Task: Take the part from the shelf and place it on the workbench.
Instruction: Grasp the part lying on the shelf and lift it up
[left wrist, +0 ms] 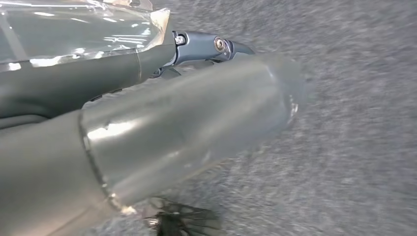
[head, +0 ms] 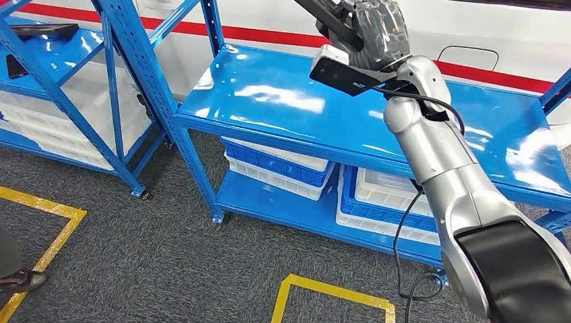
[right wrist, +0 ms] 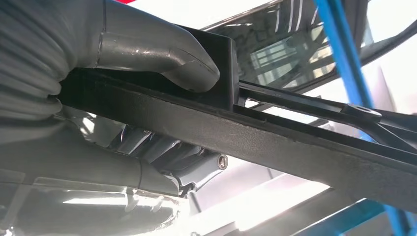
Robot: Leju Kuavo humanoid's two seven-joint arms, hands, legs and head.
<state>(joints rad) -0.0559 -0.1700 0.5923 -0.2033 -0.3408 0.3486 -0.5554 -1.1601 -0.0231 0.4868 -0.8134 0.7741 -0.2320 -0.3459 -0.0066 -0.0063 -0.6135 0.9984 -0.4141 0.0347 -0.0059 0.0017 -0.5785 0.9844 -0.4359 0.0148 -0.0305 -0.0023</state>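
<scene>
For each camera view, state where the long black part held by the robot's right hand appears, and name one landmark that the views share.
Head view: black part at the top edge, in the right hand, above the blue shelf.
Left wrist view: not in it.
Right wrist view: black part crosses the picture, under the thumb.
Shared landmark: blue shelf frame.

Left robot hand (left wrist: 162,123) over grey carpet (left wrist: 354,147)

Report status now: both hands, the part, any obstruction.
Right hand grips long black part, raised above blue shelf. Left hand hangs over grey carpet, fingers' state unclear. Blue upright close beside part; workbench not sighted.
</scene>
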